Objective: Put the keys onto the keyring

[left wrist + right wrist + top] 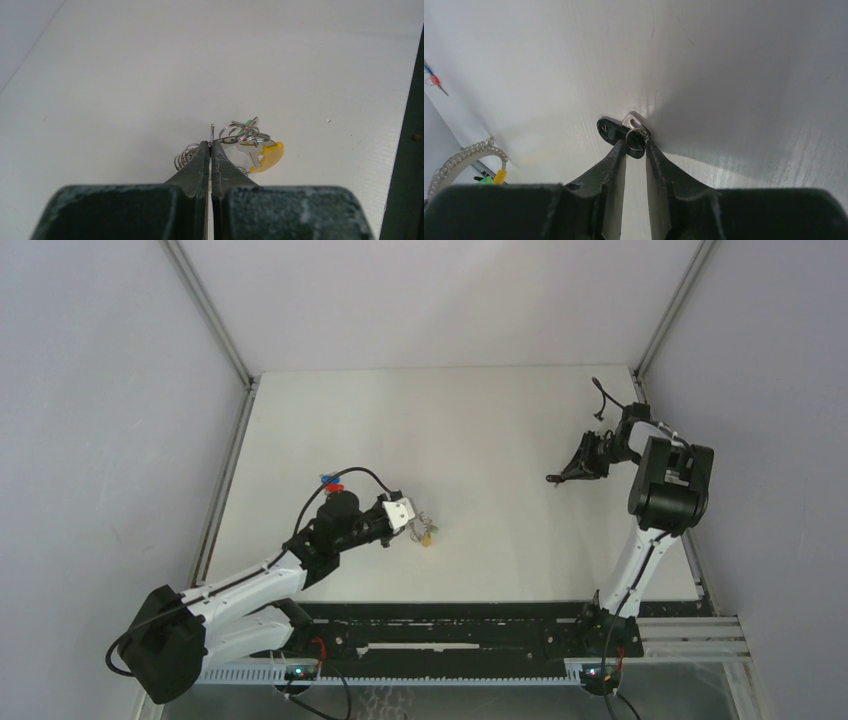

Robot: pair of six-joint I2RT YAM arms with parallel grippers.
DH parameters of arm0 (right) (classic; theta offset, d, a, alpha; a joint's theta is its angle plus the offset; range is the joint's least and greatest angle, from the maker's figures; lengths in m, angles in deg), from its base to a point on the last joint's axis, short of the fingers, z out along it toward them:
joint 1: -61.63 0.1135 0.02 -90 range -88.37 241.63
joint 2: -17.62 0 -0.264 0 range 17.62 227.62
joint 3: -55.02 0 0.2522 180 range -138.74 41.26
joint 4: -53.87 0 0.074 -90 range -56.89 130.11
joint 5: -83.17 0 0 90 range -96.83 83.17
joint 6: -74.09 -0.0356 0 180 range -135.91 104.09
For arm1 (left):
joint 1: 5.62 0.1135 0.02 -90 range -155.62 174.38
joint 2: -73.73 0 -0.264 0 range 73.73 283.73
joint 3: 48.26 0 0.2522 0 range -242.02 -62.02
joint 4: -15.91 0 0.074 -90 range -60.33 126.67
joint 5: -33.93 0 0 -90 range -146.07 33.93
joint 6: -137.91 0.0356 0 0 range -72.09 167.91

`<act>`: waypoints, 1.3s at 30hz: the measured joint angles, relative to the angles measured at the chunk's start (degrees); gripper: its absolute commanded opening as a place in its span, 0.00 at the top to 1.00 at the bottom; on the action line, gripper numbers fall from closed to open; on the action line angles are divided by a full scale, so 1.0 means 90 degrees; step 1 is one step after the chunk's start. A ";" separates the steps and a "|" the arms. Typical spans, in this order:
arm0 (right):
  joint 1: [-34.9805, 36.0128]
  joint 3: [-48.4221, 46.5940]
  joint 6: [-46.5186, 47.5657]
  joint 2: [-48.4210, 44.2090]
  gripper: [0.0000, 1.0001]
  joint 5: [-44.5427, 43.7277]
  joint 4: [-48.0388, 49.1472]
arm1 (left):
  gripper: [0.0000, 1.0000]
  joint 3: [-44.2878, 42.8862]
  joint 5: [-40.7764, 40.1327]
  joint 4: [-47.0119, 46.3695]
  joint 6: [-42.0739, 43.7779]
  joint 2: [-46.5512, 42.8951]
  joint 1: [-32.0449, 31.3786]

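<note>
The keyring (245, 133) hangs above the white table (125, 75) as a bunch of small metal rings with a green tag and a yellow piece. My left gripper (211, 144) is shut on one thin ring of it; from above it (408, 515) sits just left of the keyring (426, 531). At the far right, my right gripper (553, 478) is down at the table. In its wrist view the right gripper (635, 145) has its two tips part open at the tiny black-headed key (616, 131), which carries a small silver ring.
A pair of blue- and red-headed keys (330, 481) lies just behind the left arm. The table's left rail (225, 480) and right rail (690, 550) bound the surface. The right wrist view also catches the keyring's chain loop (459, 159) at its lower left.
</note>
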 measured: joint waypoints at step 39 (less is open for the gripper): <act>0.2446 -0.0867 0.0993 0.0000 0.78 -0.5406 -0.1035 | 1.00 0.0000 0.0000 0.0005 0.0000 0.0000 0.0000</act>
